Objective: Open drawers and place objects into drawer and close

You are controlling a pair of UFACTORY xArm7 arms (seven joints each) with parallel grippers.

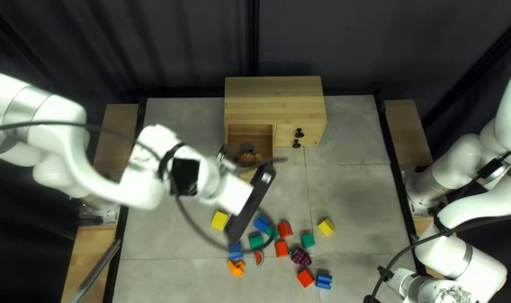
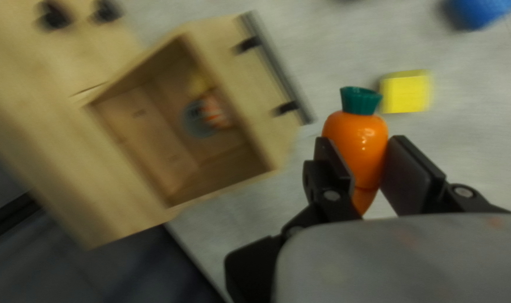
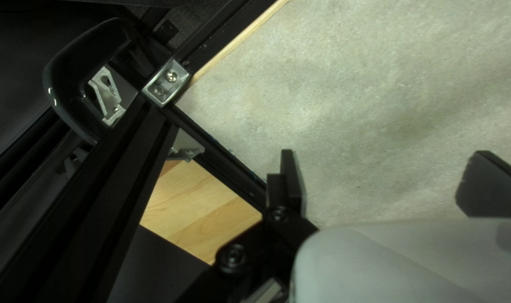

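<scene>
My left gripper (image 1: 256,164) hangs over the front of an open drawer (image 1: 249,129) in the wooden cabinet (image 1: 275,100). In the left wrist view my left gripper (image 2: 370,163) is shut on an orange carrot (image 2: 356,137), green top pointing ahead, away from the gripper. Beside it, the open drawer (image 2: 261,78) holds a grey-blue round thing (image 2: 198,120), a red-and-white striped thing (image 2: 214,112) and something yellow. In the right wrist view my right gripper (image 3: 381,182) stands open over bare table, nothing between its fingers; the top left view does not show it.
Toy blocks, including a yellow one (image 1: 326,227) and a red one (image 1: 305,278), lie in front of the cabinet with purple grapes (image 1: 300,257), a watermelon slice (image 1: 259,258) and an orange toy (image 1: 236,268). A black table-edge frame (image 3: 222,157) runs beside my right gripper.
</scene>
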